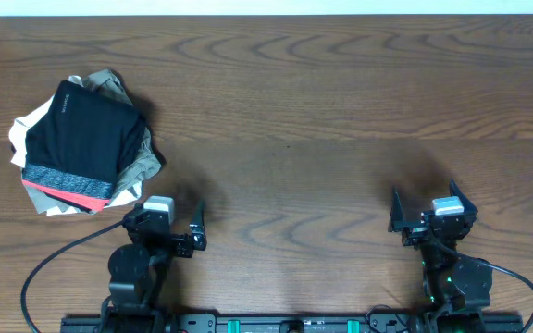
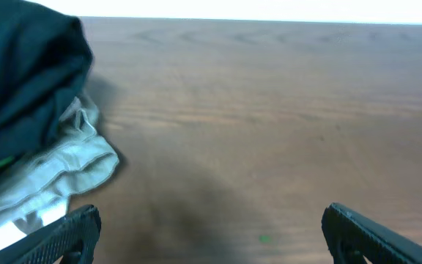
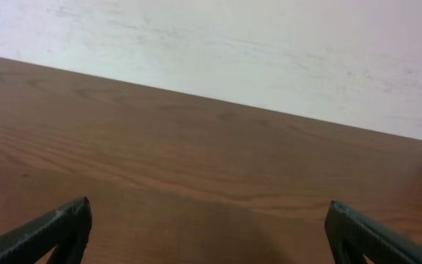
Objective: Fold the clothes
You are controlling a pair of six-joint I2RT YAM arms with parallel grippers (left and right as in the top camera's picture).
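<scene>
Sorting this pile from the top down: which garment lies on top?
The black pants, with the grey waistband edged in coral. The white garment and the khaki garment only peek out from beneath them.

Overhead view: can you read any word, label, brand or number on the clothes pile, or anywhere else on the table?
No text can be read in any view.
Small pale mark near the far left corner of the black pants: possibly a logo, too small and blurred to read.
Left wrist and right wrist views: no lettering or signs visible.
</scene>
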